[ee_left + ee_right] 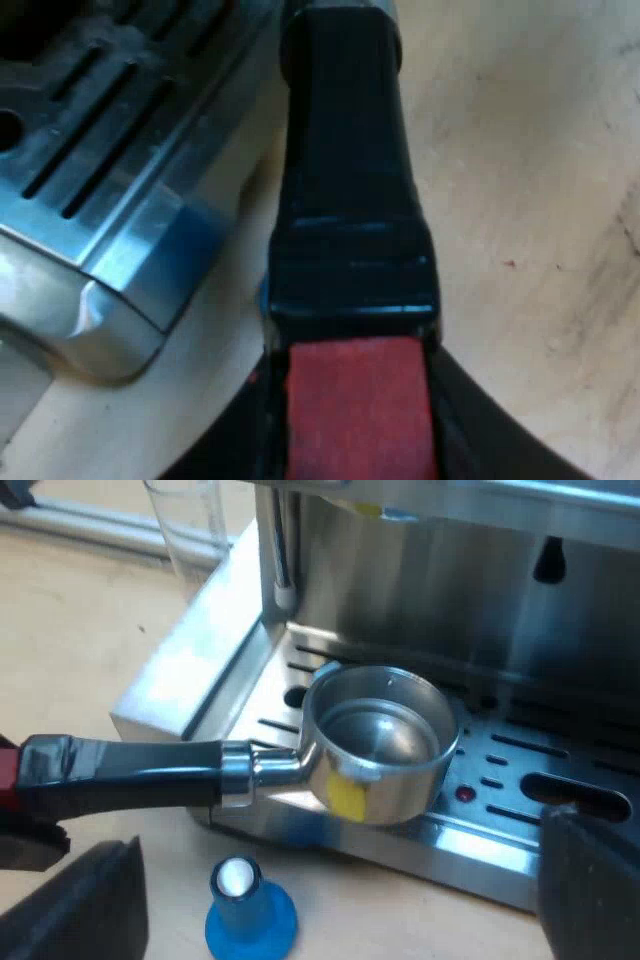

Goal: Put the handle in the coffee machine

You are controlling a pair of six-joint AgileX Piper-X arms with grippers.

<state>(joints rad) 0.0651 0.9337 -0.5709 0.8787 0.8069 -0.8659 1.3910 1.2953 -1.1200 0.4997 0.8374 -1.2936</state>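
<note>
The metal holder (378, 742) hangs level over the corner of the espresso machine's drip tray (560, 755), its empty basket facing up. Its dark handle (130, 772) reaches away from the machine and ends in red (6, 772). In the left wrist view the handle (345, 170) runs lengthwise past the tray's corner (120, 250), and my left gripper (350, 410) is shut on its red end (355, 400). My right gripper (340, 890) stands open in front of the machine, with the holder above the gap and nothing between its fingers (95, 900).
A blue tamper (250, 910) stands upright on the wooden table (530, 200) just below the holder, close to the machine's front edge. A measuring glass (190, 520) stands beside the machine. The steam wand (283, 550) hangs over the tray's far corner.
</note>
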